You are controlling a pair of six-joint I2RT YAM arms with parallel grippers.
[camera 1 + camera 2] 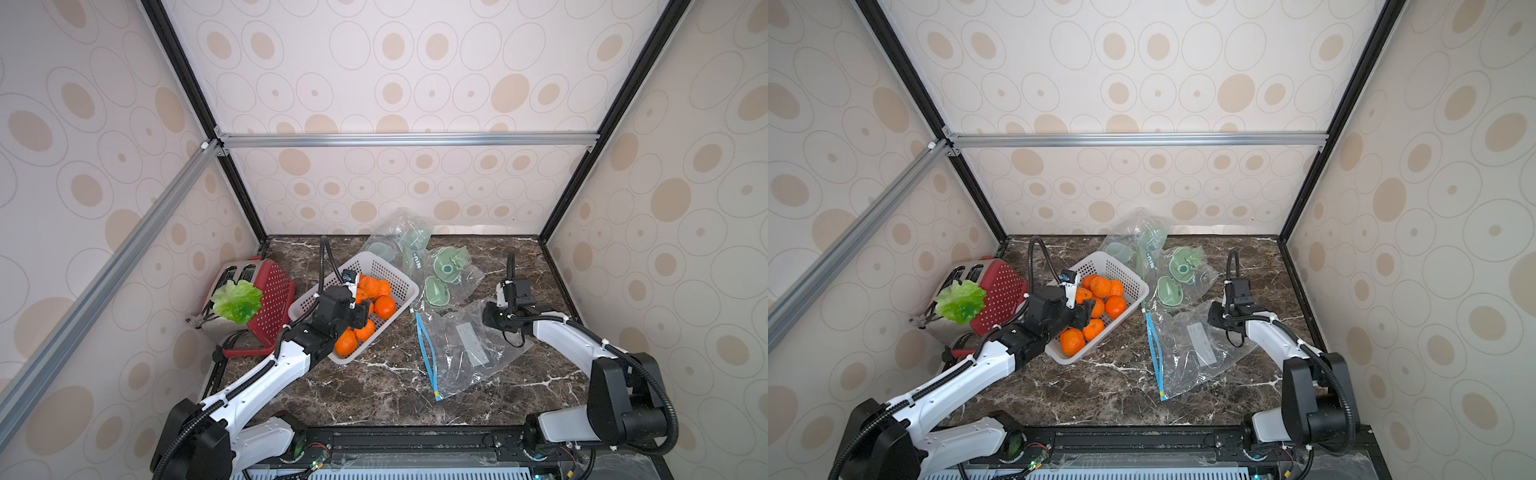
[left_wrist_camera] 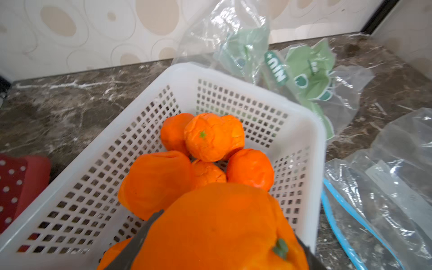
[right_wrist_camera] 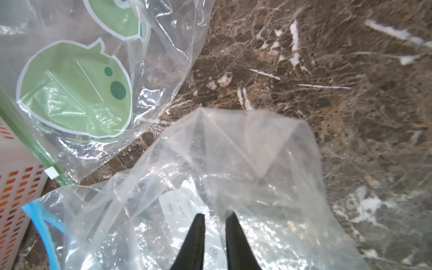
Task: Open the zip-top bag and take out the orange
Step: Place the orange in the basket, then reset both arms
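Left wrist view: the left gripper (image 2: 228,233) is clamped on the orange (image 2: 210,210), with a dark finger visible at each flank of the fruit. The orange is outside the zip-top bag (image 1: 469,349) and is held over the near end of the white basket (image 2: 107,142), just above several other oranges (image 2: 214,136) heaped inside.

Governing relation: the basket lies directly below the held orange. Its long axis runs away from the left arm, roughly in line with that arm's reach. The bag sits well apart to the right, nearer the right arm.

Condition of the orange: bright skin, creased and slightly dented, with a green stem stub (image 2: 280,249) turned toward the camera.

Right gripper (image 3: 215,217): the jaws stand a narrow gap apart above the bag's clear film, and nothing is seen pinched between them. The bag lies slack and apparently empty on the counter (image 1: 374,395), its blue zip strip (image 1: 428,357) facing the basket.

Assessment: removal looks complete. A short lowering and release remains, and the fruit could roll off the heap.
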